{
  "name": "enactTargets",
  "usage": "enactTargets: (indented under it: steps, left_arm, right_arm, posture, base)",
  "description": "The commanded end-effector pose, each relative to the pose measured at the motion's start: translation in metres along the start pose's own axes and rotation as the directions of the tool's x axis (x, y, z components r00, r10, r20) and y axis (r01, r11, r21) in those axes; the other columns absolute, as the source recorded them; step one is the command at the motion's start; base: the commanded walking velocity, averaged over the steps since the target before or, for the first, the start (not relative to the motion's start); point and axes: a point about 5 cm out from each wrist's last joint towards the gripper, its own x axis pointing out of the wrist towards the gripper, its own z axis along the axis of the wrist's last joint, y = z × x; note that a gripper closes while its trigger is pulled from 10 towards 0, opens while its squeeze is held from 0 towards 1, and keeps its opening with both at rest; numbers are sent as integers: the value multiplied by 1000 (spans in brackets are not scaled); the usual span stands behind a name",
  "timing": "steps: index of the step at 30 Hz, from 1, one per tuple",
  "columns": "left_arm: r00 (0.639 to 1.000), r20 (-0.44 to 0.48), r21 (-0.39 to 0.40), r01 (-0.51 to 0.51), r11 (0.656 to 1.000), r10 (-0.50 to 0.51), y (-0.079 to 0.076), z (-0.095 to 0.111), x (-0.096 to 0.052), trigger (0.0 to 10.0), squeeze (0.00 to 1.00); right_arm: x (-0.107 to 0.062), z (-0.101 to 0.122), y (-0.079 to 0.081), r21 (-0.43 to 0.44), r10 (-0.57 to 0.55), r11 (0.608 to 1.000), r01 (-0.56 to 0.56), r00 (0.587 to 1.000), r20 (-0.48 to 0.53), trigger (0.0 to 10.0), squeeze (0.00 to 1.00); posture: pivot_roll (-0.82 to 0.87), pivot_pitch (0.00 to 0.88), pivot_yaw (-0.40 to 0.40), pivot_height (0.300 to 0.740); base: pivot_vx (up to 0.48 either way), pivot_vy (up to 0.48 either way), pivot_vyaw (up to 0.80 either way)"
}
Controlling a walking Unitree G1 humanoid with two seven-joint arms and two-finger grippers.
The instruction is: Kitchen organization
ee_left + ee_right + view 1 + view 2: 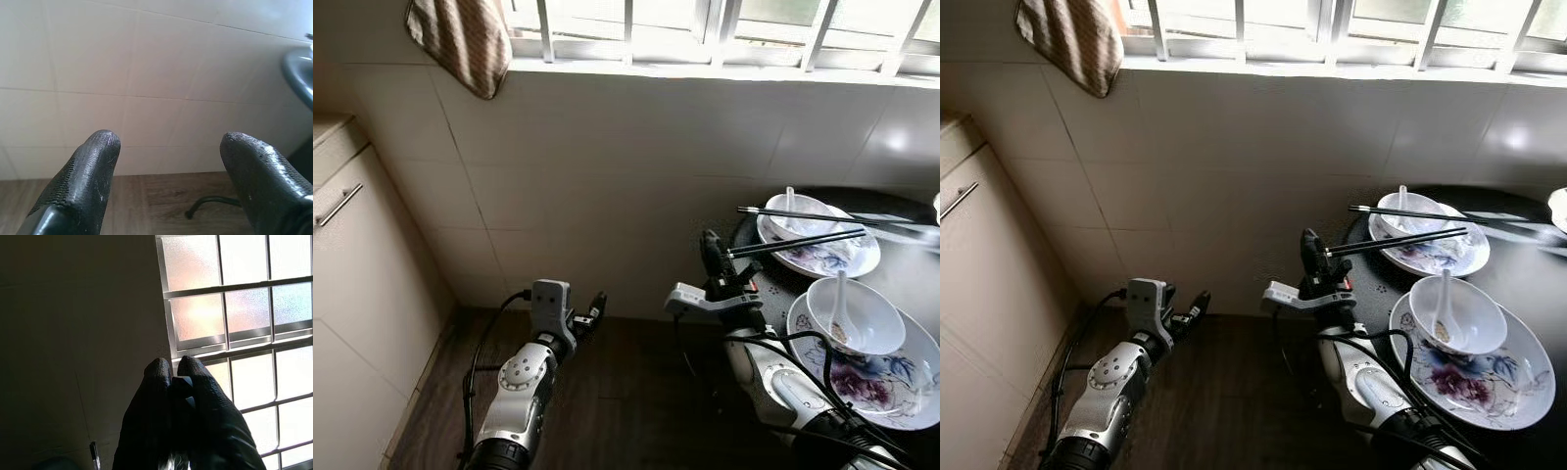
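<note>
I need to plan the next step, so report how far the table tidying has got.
Done: nothing visibly put away yet. In hand: the right gripper is shut on the chopsticks, lifted beside the far plate. Left: another pair of chopsticks lies across the far bowl, and the near bowl with its spoon sits on the near plate. The left gripper is open, idle.

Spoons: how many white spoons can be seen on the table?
2. One spoon stands in the far bowl, under the chopsticks. The other spoon rests in the near bowl. More may be hidden.
</note>
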Motion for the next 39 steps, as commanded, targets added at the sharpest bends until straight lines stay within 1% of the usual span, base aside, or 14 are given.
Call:
enactTargets:
  steps: [1, 2, 3, 5, 7, 12, 14, 19, 22, 26, 34, 36, 37, 39]
  left_arm:
    - [1000, 12, -10, -1, 1000, 1, 0, 1, 1, 10000, 0]
    - [1000, 12, -10, -1, 1000, 1, 0, 1, 1, 10000, 0]
    - [1000, 14, -12, -2, 1000, 2, 0, 2, 1, 10000, 0]
    - [1000, 17, -13, -4, 1000, 4, 1, 2, 1, 10000, 0]
    - [1000, 18, -14, -4, 1000, 4, 1, 2, 1, 10000, 0]
    - [1000, 25, -18, -9, 1000, 9, 1, 2, 1, 10000, 0]
    - [1000, 26, -19, -10, 1000, 10, 1, 2, 1, 10000, 0]
    - [999, 32, -26, -15, 1000, 16, 3, 3, 1, 10000, 0]
    - [999, 33, -28, -17, 999, 18, 4, 2, 0, 10000, 0]
    - [999, 34, -27, -18, 999, 19, 4, 2, 0, 10000, 0]
    - [999, 47, -17, -25, 1000, 26, 5, 5, 0, 10000, 0]
    - [996, 74, 18, -52, 998, 50, 6, 8, -2, 10000, 0]
    - [992, 106, 54, -78, 996, 72, 7, 12, -3, 10000, 0]
    - [987, 132, 80, -101, 992, 89, 7, 16, -4, 10000, 0]
  right_arm:
    - [-2, 11, -2, 36, 9, 999, -12, 997, 74, 0, 0]
    - [-2, 11, -2, 36, 9, 999, -12, 997, 74, 0, 0]
    - [-2, 14, -2, 55, 14, 998, -20, 996, 93, 0, 0]
    - [-7, 23, 1, 129, 44, 990, -62, 989, 142, 0, 0]
    - [-8, 26, 2, 148, 53, 986, -77, 986, 158, 0, 0]
    - [-11, 33, 7, 162, 91, 979, -124, 976, 197, 0, 0]
    - [-11, 33, 7, 156, 91, 980, -124, 975, 204, 0, 0]
    - [-13, 36, 10, 179, 110, 972, -153, 967, 230, 0, 0]
    - [-15, 37, 14, 212, 133, 960, -182, 966, 224, 0, 0]
    - [-16, 36, 17, 242, 142, 951, -191, 968, 206, 0, 0]
    - [-17, 31, 20, 283, 160, 937, -204, 972, 174, 0, 0]
    - [-17, 31, 20, 294, 160, 934, -204, 973, 167, 0, 0]
    - [-17, 30, 20, 309, 156, 930, -200, 975, 161, 0, 0]
    - [-16, 29, 19, 324, 150, 926, -193, 977, 153, 0, 0]
  posture:
    - [0, 0, -2, 740]
    - [0, 0, -2, 740]
    - [0, 0, -2, 740]
    - [2, 0, -3, 740]
    - [2, 0, -3, 740]
    - [5, 0, -4, 740]
    - [7, 0, -6, 740]
    - [7, 0, -6, 740]
    - [15, 0, -5, 740]
    - [15, 0, -3, 740]
    - [19, 0, -3, 740]
    - [21, 0, -5, 740]
    - [21, 0, -5, 740]
    - [21, 0, -5, 740]
  base:
    - [0, 0, 800]
    - [0, 0, 800]
    - [0, 0, 800]
    - [0, 0, 800]
    - [0, 0, 800]
    - [0, 0, 800]
    - [0, 0, 800]
    - [0, 0, 800]
    - [0, 0, 800]
    - [0, 0, 800]
    - [0, 0, 800]
    - [0, 0, 800]
    - [0, 0, 800]
    - [0, 0, 800]
